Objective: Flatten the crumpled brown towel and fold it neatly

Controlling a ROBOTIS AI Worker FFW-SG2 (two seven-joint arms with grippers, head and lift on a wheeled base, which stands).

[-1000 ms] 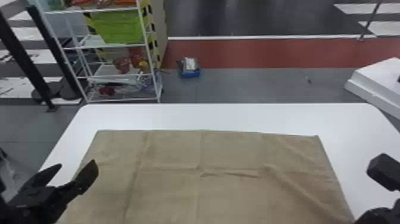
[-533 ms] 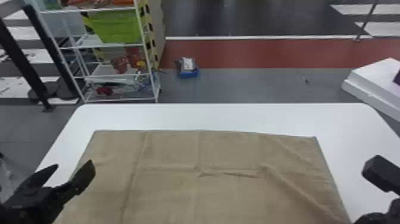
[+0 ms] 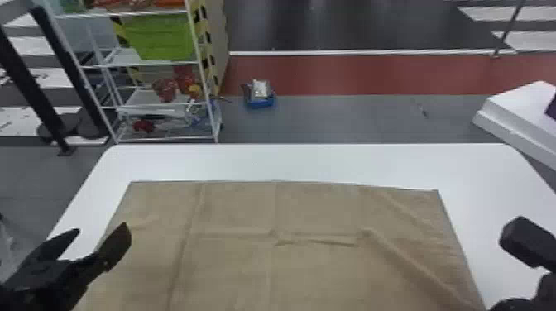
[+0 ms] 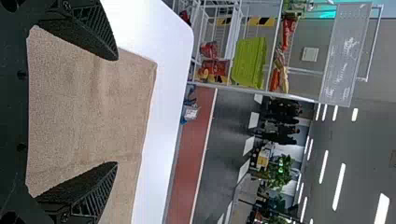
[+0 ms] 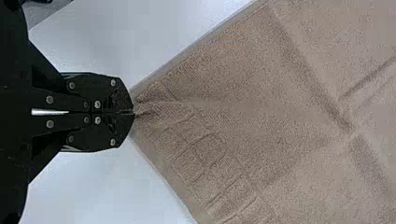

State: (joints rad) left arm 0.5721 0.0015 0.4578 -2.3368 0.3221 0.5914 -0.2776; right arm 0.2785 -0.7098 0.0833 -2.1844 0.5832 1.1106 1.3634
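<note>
Brown towel (image 3: 231, 269) lies spread, creased (left tool (image 3: 102, 230) wide, right tool (image 3: 516, 305) pinching a corner).

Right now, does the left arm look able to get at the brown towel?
Likely yes. The left gripper is open by the towel's left edge, with nothing seen in between. The right gripper is shut on a corner at the other side, so it shouldn't block the left.

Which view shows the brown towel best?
Head view: the towel shows its whole far edge and creases. The left wrist view shows a far corner; the right wrist view, a corner pinched in the right gripper.
</note>
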